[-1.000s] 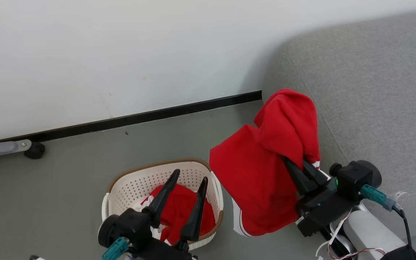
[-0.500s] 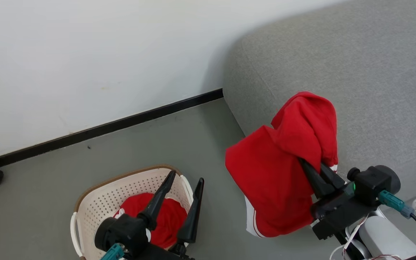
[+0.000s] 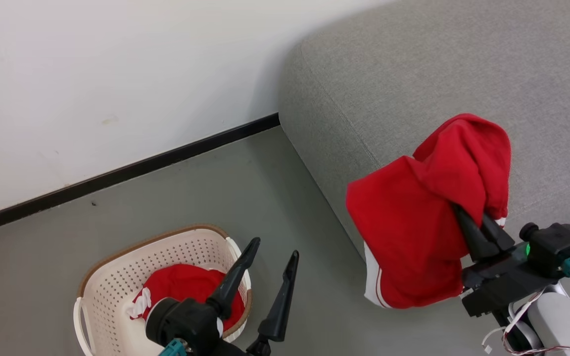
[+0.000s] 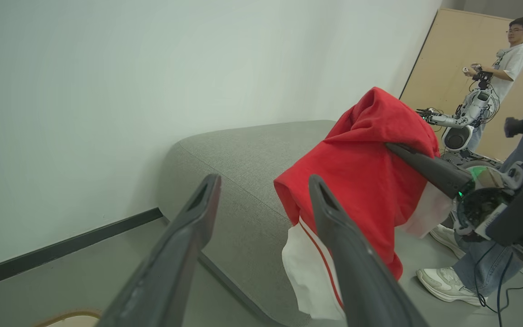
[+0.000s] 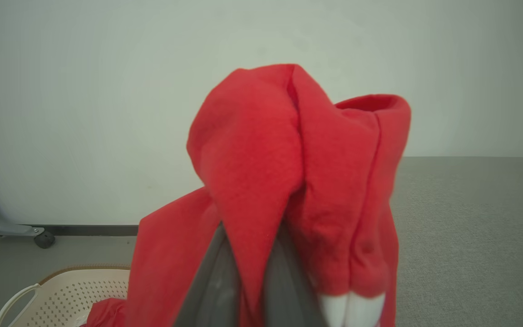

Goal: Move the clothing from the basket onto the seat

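1. head view: the right hand (image 3: 468, 225) has its two dark fingers pressed together on a fold of a red garment (image 3: 413, 237). it pinches from underneath, so the cloth drapes over the fingertips like a hood and hangs down on the near-left side, with the white striped hem lowest.
2. this looks like a carrying grip. the garment hangs clear of the floor (image 3: 275, 188), in front of the near-left edge of the grey seat (image 3: 413, 74), and its top bunch overlaps the cushion in this view. i cannot tell whether any cloth touches the upholstery.
3. right wrist view: the fold rises straight up from between the closed fingers, and the seat's flat top spreads to the right and beyond. by my reading the place to set it down is farther right, past the rounded edge.
4. the left hand (image 3: 275, 247) is spread wide and holds nothing. it hovers by the right rim of the basket (image 3: 117, 262), which stands on the floor at the near left, well apart from the seat.
5. a second red garment (image 3: 186, 287) with white trim lies crumpled in the basket, just left of the open left hand. that hand seems parked there ready for the next pick.
6. i judge the task about halfway: one piece is lifted and one is not yet taken. if the right hand lets go too near the edge, the hanging part could drag the garment off onto the floor.
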Robot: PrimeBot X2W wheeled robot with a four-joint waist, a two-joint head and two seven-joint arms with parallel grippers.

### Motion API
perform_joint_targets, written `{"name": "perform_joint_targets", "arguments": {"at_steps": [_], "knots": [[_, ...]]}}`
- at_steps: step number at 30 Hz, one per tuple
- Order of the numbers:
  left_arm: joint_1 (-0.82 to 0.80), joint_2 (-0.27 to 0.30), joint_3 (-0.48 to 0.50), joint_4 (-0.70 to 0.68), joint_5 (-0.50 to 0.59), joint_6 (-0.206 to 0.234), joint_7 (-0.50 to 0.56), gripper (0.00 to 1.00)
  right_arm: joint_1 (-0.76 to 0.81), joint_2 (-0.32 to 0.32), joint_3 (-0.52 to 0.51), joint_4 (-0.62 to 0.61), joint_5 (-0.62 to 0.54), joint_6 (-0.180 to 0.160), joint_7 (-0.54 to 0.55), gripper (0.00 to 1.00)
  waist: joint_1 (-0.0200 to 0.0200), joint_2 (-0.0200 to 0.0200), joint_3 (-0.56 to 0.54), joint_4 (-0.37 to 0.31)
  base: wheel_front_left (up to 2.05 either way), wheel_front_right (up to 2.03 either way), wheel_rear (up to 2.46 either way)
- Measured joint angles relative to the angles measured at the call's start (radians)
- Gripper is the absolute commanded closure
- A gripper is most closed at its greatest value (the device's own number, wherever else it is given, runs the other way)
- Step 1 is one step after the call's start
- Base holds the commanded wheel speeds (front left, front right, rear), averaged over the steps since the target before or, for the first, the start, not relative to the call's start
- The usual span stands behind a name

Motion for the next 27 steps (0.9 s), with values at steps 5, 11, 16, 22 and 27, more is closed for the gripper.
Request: {"name": "perform_joint_targets", "arguments": {"at_steps": [5,11,16,22,27], "knots": [[-0.001,-0.007,-0.018,0.0,0.001,-0.009,0.0,0.0,-0.011,-0.015,-0.045,0.004,0.002,0.0,0.0,1.0,0.0,0.0,0.014,0.007,0.0,0.0,0.0],[0.0,-0.006,-0.015,-0.003,0.001,-0.008,0.0,0.0,-0.05,-0.029,-0.109,0.029,0.021,0.0,0.0,1.0,0.0,0.0,0.026,0.014,0.0,0.0,0.0],[0.0,-0.002,-0.014,-0.009,0.001,-0.008,0.001,0.0,-0.14,-0.075,-0.173,0.092,0.038,0.0,0.0,1.0,0.0,0.0,0.041,0.013,0.0,0.0,0.0],[0.0,0.006,-0.018,-0.03,0.01,-0.008,0.02,0.0,-0.273,-0.115,-0.215,0.166,0.039,0.002,0.0,1.0,0.0,0.0,0.069,0.009,0.0,0.0,0.0],[-0.001,0.018,-0.027,-0.051,0.016,-0.008,0.046,0.0,-0.349,-0.126,-0.256,0.241,0.052,0.003,0.0,1.0,0.0,0.0,0.106,0.005,0.0,0.0,0.0]]}}
